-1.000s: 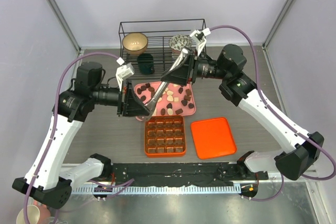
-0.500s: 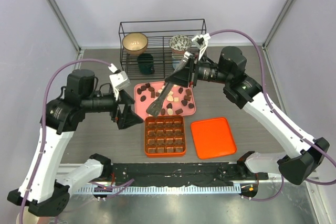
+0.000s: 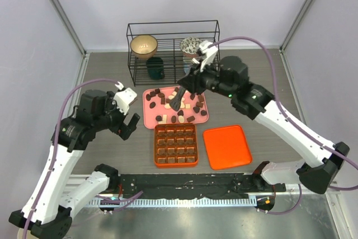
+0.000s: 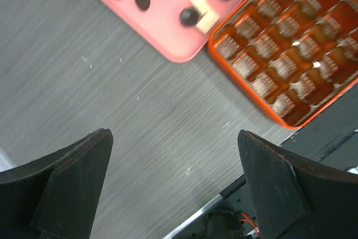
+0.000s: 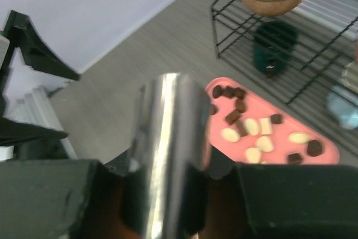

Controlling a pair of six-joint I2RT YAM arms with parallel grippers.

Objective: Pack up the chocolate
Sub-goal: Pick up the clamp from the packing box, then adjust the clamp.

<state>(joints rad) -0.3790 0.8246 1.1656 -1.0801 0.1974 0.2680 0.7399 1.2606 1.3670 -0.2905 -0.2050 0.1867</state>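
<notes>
The chocolate (image 3: 184,110), dark, tan and cream pieces, lies scattered on the pink tray (image 3: 151,117). My right gripper (image 3: 192,81) hangs over the tray's far edge, shut on a shiny metal tool (image 3: 175,102) that slants down toward the pieces. In the right wrist view the tool (image 5: 168,155) fills the gap between the jaws of the right gripper (image 5: 168,194), with chocolate (image 5: 232,117) beyond it. My left gripper (image 3: 128,126) is open and holds nothing, over bare table left of the orange gridded box (image 3: 175,145). The left wrist view shows that gripper (image 4: 173,183), the tray (image 4: 162,26) and the box (image 4: 291,54).
An orange lid (image 3: 226,146) lies right of the box. A black wire rack (image 3: 173,48) at the back holds a tan bowl (image 3: 144,45), a dark green cup (image 3: 155,68) and a patterned bowl (image 3: 191,45).
My left gripper opened, let go of the metal tool and drew back to the left and down. The right gripper closed on the tool and swung it over the tray.
</notes>
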